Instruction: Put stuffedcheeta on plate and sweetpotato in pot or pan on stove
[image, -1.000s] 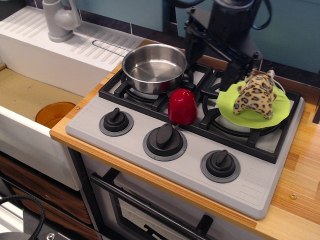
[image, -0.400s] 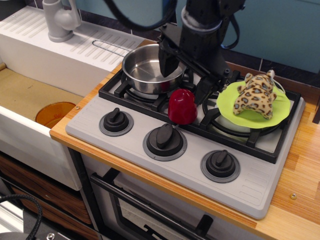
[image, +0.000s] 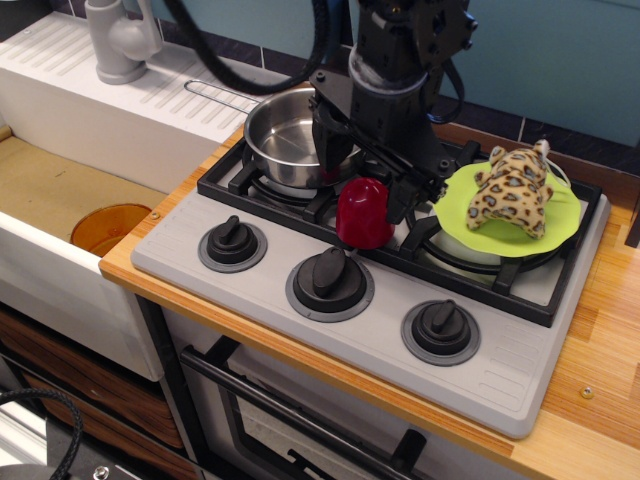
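The stuffedcheeta (image: 514, 193) lies on the lime-green plate (image: 466, 214), which rests on the right burner of the stove (image: 500, 370). The dark-red sweetpotato (image: 363, 214) stands on the grate's front edge between the two burners. The steel pan (image: 278, 140) sits on the left burner, its wire handle pointing back left. My gripper (image: 366, 178) is open and hangs just behind and above the sweetpotato. One finger is left of it near the pan's rim, the other to its right. It holds nothing.
A sink basin lies to the left with an orange-brown disc (image: 108, 228) in it. A grey faucet (image: 120, 40) stands on the white drainboard. Three black knobs (image: 330, 273) line the stove's front. Wooden counter (image: 610, 330) runs along the right side.
My arm has swung left from behind the plate and come down. The open gripper now hangs close over the sweetpotato. The cheeta, plate, pan and sweetpotato have not moved.
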